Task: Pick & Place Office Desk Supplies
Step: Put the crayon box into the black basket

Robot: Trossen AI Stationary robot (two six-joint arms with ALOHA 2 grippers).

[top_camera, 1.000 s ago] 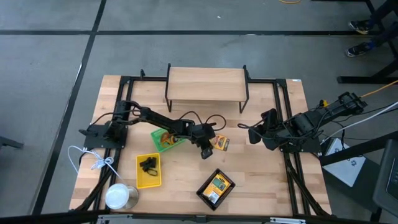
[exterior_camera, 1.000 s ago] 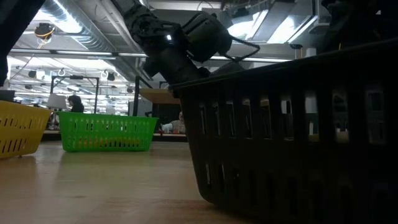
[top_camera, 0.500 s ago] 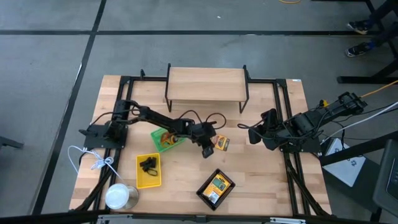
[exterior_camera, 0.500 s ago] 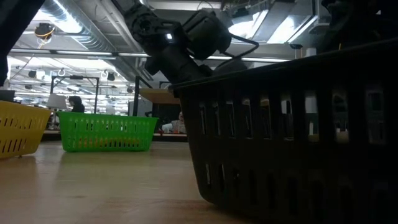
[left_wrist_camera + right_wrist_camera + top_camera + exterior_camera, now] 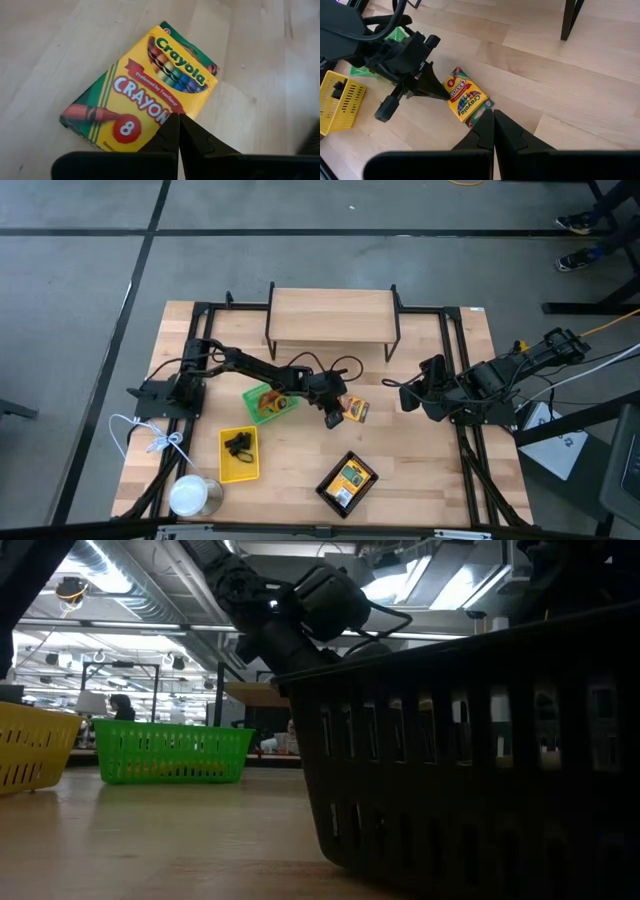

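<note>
A yellow-and-green crayon box (image 5: 356, 411) (image 5: 145, 95) (image 5: 465, 101) lies flat on the table near its middle. My left gripper (image 5: 333, 418) (image 5: 178, 117) (image 5: 440, 94) is shut and slants down, its tips at the box's left side. The green tray (image 5: 250, 394) to the left of it holds orange loops (image 5: 272, 402). The yellow tray (image 5: 240, 470) holds black clips (image 5: 238, 444). The black mesh tray (image 5: 325, 485) (image 5: 480, 760) holds a yellow-and-black package. My right gripper (image 5: 405, 396) (image 5: 493, 114) is shut and hangs over the table to the right of the box. My left gripper's shut fingertips (image 5: 443, 95) stand at the crayon box's long edge near its "8" end (image 5: 125, 131), slanting down from the table's left. I cannot tell whether they touch the box. The box lies flat on the table.
A wooden shelf riser (image 5: 330, 318) stands at the far side. A white can (image 5: 195, 495) and a white cord (image 5: 150, 438) lie at the near left. Bare tabletop shows between the crayon box and my right arm.
My left arm has shifted a little toward the far edge, uncovering more of the green tray. Its gripper has stayed shut beside the crayon box, and the box has not moved.
</note>
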